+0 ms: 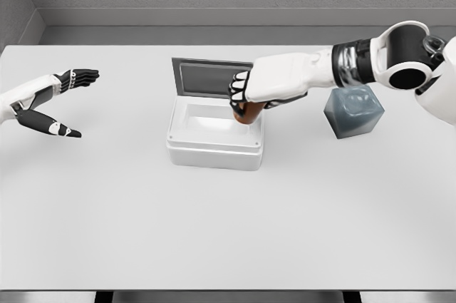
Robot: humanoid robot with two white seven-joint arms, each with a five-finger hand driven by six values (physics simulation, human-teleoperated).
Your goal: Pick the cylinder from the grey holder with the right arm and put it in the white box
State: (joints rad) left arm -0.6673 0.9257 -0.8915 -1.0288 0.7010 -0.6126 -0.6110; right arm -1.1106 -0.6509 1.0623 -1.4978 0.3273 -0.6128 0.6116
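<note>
My right hand [246, 100] reaches in from the right and hovers over the right side of the white box [214, 147]. Its fingers are curled around a brown cylinder [249, 113], whose lower end shows below the palm, just above the box's inner cavity. The box stands at the table's middle with its grey-lined lid [208, 77] tilted up at the back. The grey holder [353, 111], a blue-grey block, sits to the right of the box, partly behind my right forearm. My left hand [60, 100] rests at the far left, fingers spread and holding nothing.
The white table [228, 232] spreads wide around the box, with its front edge near the bottom of the view. A grey wall runs along the back.
</note>
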